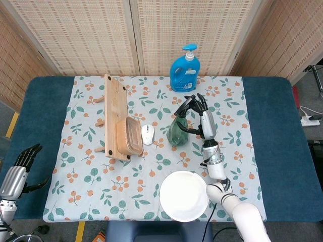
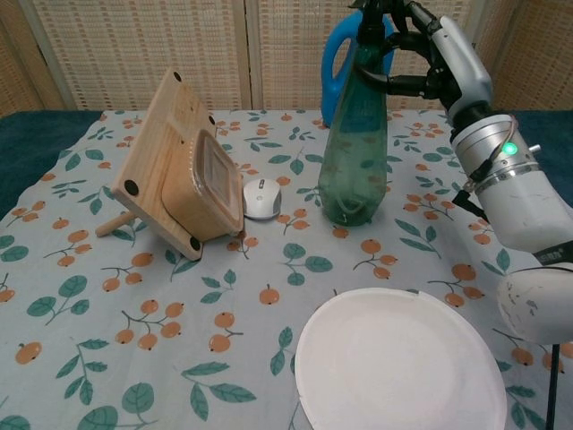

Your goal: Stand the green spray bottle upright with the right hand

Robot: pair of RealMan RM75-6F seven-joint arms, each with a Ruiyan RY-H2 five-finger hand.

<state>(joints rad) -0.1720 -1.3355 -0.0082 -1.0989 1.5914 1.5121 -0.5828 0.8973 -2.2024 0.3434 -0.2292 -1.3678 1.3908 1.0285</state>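
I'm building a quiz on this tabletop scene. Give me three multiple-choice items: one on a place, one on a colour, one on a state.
1. Where is the computer mouse?
A. on the plate
B. between the wooden stand and the green spray bottle
C. behind the blue bottle

2. What colour is the plate?
A. white
B. red
C. black

3. How is the green spray bottle?
A. lying flat
B. held at a tilt, right hand at its top
C. on the plate

Answers: 1 B, the computer mouse sits between wooden stand and green spray bottle. 2 A, the plate is white. 3 B, right hand holds its neck.
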